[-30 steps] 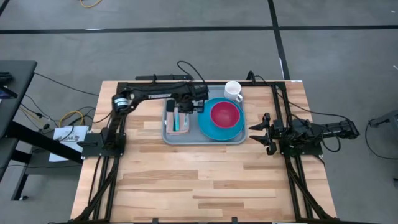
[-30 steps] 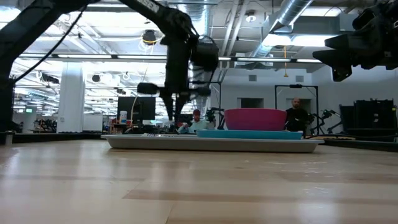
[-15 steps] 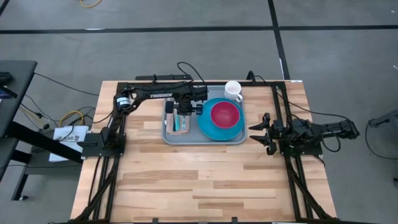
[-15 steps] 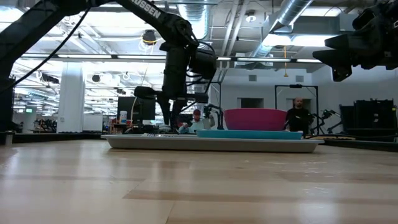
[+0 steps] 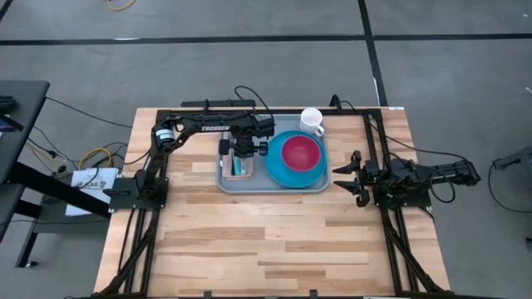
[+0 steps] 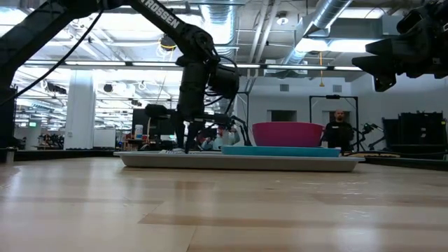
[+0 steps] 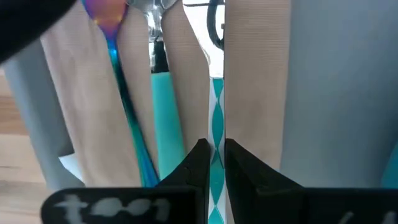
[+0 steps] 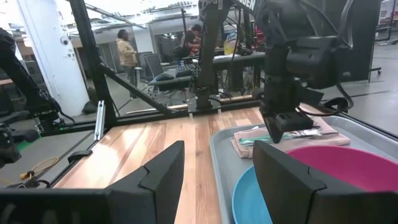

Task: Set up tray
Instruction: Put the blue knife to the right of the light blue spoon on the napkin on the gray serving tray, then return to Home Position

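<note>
One tray [image 5: 226, 178], grey-blue and rimmed, sits on the far half of your wooden table [image 5: 249, 241], and it carries a beige napkin [image 7: 255, 81] on its left part with cutlery laid on it: a fork with a teal handle [image 7: 165, 118], a spoon with an iridescent blue handle [image 7: 127, 106] and a utensil with a teal-and-white patterned handle [image 7: 216, 124]. Beside the napkin, a bright-blue plate [image 5: 291, 172] holds a magenta bowl [image 5: 301, 152], and a white mug [image 5: 312, 120] stands in the tray's far right corner. Your left gripper [image 7: 213, 163] hangs low over the napkin, its fingers nearly closed with only a thin gap, holding the patterned handle. Your right gripper [image 5: 342, 176] waits to the right of the tray, fingers partly open and empty. Beyond the table, people [image 6: 339, 129] stand in the room.
</note>
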